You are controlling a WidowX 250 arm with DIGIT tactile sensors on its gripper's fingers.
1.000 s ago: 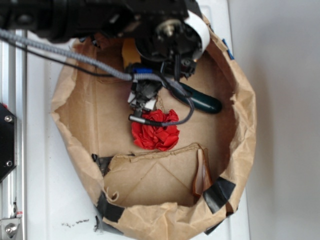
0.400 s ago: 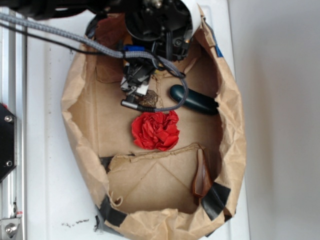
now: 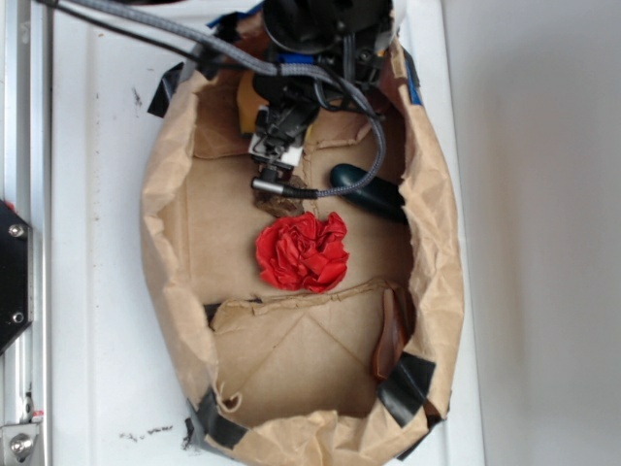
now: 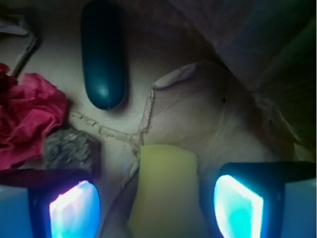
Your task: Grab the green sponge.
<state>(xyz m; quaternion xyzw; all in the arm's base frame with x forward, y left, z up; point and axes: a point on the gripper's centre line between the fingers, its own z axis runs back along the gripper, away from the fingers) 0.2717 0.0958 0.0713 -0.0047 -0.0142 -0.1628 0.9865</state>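
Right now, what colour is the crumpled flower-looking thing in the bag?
Red. The crumpled thing shows best in the exterior view.

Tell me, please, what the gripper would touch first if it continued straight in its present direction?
Probably the green sponge, lying between the open fingers of the gripper; depth is hard to judge here.

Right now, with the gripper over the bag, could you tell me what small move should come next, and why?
Probably ease straight down, then close. In the wrist view the gripper is open, and the green sponge sits between its fingers, not yet pinched. The dark green oblong and the red crumpled cloth lie clear of the gap.
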